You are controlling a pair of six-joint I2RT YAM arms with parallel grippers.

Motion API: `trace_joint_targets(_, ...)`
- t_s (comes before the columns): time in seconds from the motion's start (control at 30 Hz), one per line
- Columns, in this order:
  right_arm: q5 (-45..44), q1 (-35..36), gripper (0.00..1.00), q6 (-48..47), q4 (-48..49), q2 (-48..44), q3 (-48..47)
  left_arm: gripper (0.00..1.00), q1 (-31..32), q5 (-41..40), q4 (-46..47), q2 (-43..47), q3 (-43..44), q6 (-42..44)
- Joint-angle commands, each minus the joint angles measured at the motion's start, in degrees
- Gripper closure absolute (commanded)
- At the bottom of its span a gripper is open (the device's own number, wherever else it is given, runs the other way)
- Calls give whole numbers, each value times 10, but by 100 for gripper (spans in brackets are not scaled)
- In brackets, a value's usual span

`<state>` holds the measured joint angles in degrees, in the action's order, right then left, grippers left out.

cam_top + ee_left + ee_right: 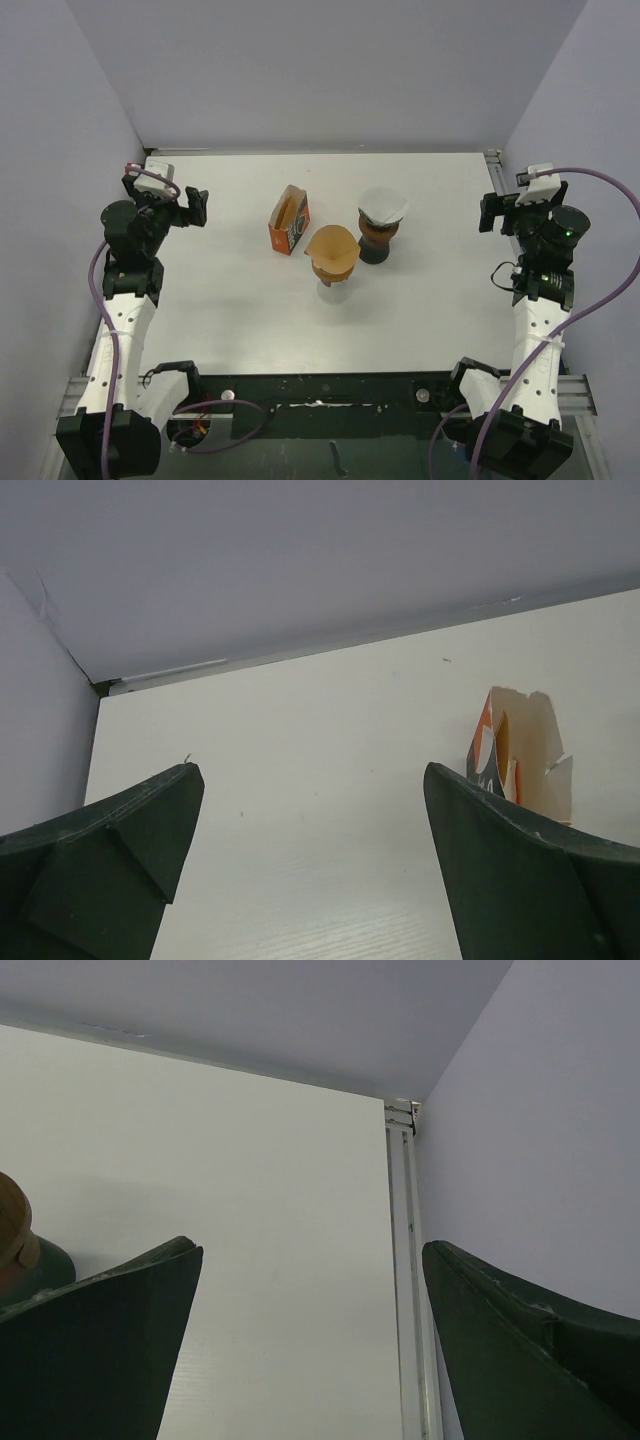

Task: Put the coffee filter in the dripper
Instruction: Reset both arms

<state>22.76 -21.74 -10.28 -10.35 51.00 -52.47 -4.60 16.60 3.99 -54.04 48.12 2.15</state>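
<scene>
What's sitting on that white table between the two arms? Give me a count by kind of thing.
orange cardboard box, open at the top: 1
amber cone: 1
white-topped dark brown piece: 1
Total: 3

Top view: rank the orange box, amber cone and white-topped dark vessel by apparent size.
Largest: white-topped dark vessel. Then amber cone and orange box, too alike to rank.
</scene>
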Motion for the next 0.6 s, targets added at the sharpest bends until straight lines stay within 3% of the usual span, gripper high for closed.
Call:
trace_joint_targets(0.0, 1, -4, 2, -4, 23, -6, 1, 8, -4, 6, 38, 8, -2, 0)
trace_joint_targets(0.27, -23, -5, 3, 6, 31, -6, 2, 8, -5, 6, 37, 7, -2, -1)
trace_joint_targets(0.57, -124, -9, 2, 33, 56, -6, 5, 8, -5, 5, 37, 6, -1, 0)
